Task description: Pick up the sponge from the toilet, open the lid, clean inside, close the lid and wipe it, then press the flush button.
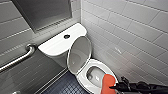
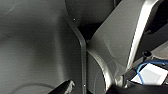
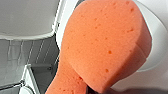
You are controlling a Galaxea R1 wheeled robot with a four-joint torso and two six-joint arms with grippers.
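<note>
Sponge (image 1: 109,83) pinched in my right claw (image 1: 113,87), it seems, hovering over the toilet (image 1: 82,81) rim; lid (image 1: 79,53) already up. Pickup and opening done; scrubbing, closing, wiping and flush button (image 1: 66,36) look left to do

The sponge (image 1: 109,82) hides part of the toilet's (image 1: 57,45) front rim, and its own lower end is cut off at the edge. Left of the toilet, the grab bar (image 1: 17,60) runs off too.
</note>
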